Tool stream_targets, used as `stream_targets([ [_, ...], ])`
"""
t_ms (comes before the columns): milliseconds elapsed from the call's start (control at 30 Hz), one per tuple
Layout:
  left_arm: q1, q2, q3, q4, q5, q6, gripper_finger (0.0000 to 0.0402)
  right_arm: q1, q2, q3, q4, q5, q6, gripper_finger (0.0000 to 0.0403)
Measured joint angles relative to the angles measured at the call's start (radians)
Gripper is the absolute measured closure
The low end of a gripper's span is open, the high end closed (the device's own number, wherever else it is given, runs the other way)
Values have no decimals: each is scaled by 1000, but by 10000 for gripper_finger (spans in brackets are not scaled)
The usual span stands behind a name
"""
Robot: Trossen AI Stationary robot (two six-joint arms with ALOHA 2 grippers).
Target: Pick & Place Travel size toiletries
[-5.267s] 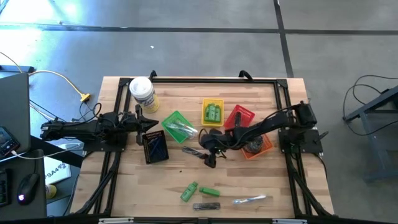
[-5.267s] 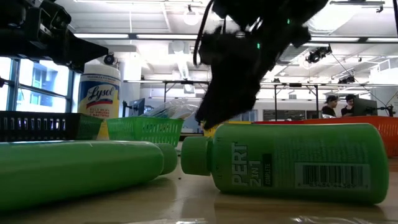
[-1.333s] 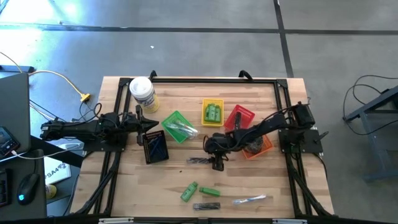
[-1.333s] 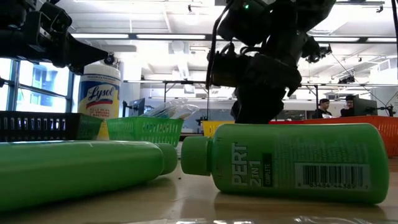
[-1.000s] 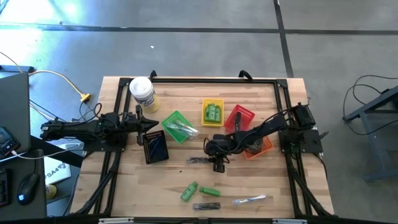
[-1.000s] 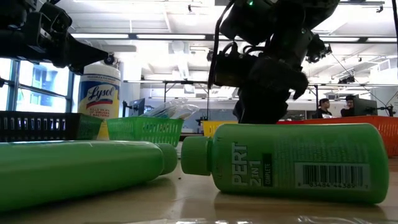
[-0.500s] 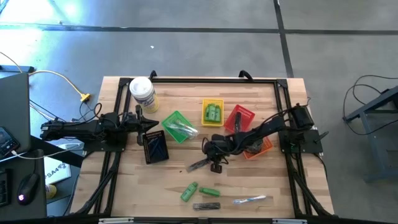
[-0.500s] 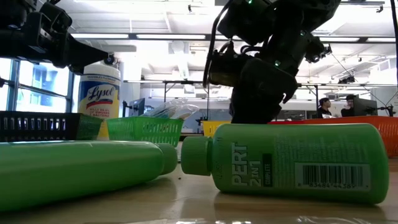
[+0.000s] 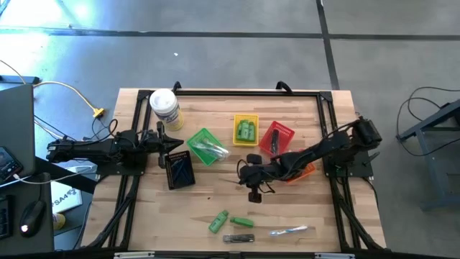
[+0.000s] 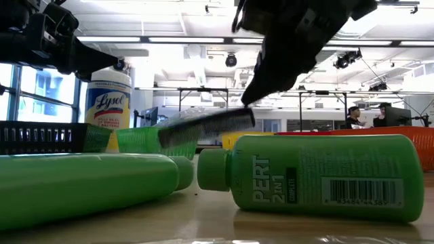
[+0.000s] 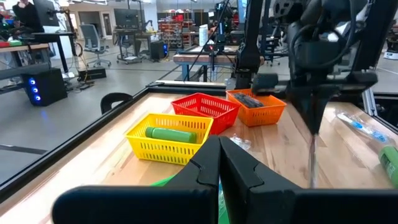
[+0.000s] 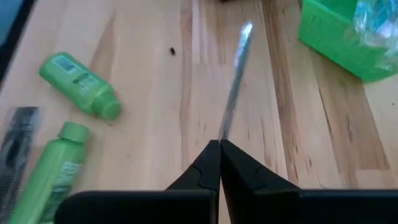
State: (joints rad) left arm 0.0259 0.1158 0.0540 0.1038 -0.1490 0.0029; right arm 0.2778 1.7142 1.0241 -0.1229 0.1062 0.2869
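- right gripper [image 12: 219, 142] clamped on thin dark comb [image 10: 207, 126] — lifted off table [image 9: 201, 205], mid-table
- left gripper [image 11: 219, 144] closed, empty — parked by black basket [image 9: 179, 170]

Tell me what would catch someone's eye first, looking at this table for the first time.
Most striking is the right tool near the table's middle, shut on a slim dark comb lifted clear of the wood. Along the front edge lie two bright green bottles, another dark comb and a clear-wrapped piece. Farther back stand small coloured baskets, while the left tool waits shut at the left side.
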Motion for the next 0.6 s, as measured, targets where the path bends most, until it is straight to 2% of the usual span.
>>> stream_targets([
  [600, 0, 0, 0, -2, 14, -16, 402, 25, -40, 0, -50, 23, 4, 401],
])
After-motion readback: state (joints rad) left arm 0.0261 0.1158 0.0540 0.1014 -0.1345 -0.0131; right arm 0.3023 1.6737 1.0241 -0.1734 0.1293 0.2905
